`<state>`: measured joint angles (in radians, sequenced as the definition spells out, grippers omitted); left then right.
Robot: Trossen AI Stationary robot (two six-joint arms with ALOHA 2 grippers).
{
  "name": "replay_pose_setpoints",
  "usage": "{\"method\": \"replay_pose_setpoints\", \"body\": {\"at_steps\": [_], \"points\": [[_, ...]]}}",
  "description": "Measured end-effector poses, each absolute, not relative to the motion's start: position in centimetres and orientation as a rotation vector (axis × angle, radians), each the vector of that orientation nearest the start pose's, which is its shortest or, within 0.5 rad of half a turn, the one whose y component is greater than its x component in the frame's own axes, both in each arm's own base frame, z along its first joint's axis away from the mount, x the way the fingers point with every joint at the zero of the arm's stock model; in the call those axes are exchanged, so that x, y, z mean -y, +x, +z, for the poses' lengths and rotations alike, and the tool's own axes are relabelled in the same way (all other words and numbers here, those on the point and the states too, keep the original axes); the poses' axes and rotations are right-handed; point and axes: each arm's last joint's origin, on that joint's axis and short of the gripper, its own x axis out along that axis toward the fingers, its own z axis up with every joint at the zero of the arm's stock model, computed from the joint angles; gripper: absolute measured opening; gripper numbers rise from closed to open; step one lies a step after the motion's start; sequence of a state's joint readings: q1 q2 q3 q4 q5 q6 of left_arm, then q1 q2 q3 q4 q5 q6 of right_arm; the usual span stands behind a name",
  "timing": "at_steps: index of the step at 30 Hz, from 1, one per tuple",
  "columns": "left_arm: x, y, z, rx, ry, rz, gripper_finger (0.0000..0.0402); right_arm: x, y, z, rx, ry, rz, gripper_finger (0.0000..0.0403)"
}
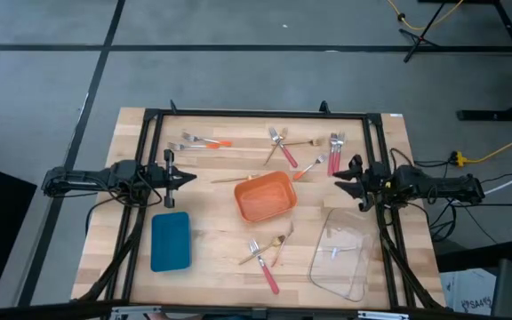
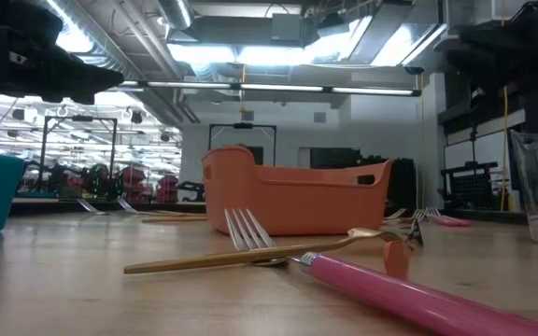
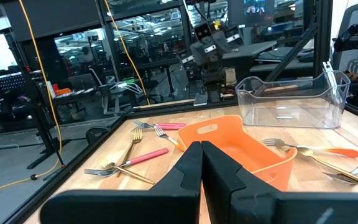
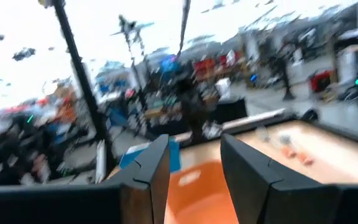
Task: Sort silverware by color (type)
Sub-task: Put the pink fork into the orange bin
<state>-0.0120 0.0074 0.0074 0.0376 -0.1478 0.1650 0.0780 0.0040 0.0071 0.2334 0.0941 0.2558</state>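
Observation:
Silverware lies scattered on the wooden table. Two orange-handled forks (image 1: pixel 204 142) are at the far left, and gold and pink-handled forks (image 1: pixel 283 147) at the far middle. More pink-handled forks (image 1: pixel 336 153) are at the far right. A gold fork (image 2: pixel 250 252) and a pink-handled fork (image 2: pixel 409 294) lie near the front. My left gripper (image 1: pixel 189 177) hovers shut at the table's left side, its fingers (image 3: pixel 201 155) pointing level toward the middle. My right gripper (image 1: pixel 338 180) hovers open at the right side, with nothing between its fingers (image 4: pixel 194 155).
An orange tray (image 1: pixel 263 196) stands at the table's middle. A blue tray (image 1: pixel 170 240) is at the near left and a clear tray (image 1: pixel 340 253) at the near right. A black frame (image 1: pixel 256 114) runs along the far edge and both sides.

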Motion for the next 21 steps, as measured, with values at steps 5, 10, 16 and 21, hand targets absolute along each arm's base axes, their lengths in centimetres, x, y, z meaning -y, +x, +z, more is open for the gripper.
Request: {"method": "replay_pose_setpoints", "body": {"at_steps": [5,10,16,21], "points": [[-0.3,9.7,16.9,0.026,0.162,0.139,0.0000,-0.1,9.3,19.3,0.305,0.297,-0.108,0.0133],[-0.3,9.7,16.9,0.028,0.162,0.139,0.0000,0.3,9.1,19.8,0.326,0.315,-0.233,0.0133],[-0.3,9.7,17.0,0.037,0.161,0.140,0.0000,0.5,9.0,22.1,0.289,0.265,-0.310,0.0133],[-0.3,9.7,17.1,0.042,0.160,0.140,0.0000,0.8,9.5,24.0,0.169,0.237,-0.462,0.0133]]}}
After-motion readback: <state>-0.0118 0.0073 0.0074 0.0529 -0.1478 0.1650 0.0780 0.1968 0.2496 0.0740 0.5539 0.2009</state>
